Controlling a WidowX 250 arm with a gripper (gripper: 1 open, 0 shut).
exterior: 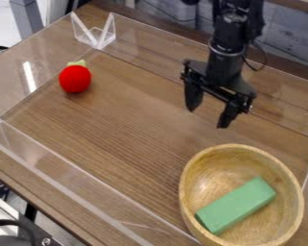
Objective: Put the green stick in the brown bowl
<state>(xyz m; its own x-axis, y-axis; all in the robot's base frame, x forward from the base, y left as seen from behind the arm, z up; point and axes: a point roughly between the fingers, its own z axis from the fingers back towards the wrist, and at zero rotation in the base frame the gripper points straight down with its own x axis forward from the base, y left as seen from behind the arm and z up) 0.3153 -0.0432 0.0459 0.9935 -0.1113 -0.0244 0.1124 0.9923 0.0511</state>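
The green stick (237, 206), a flat light-green block, lies inside the brown bowl (196, 182) at the lower right, resting toward the bowl's near side. My gripper (211, 107) hangs above the wooden table a little beyond the bowl, pointing down. Its two dark fingers stand apart with nothing between them, so it is open and empty.
A red strawberry-like ball (76, 78) sits at the left of the table. Clear plastic walls (41, 173) ring the wooden surface, with a folded clear piece (95, 34) at the back left corner.
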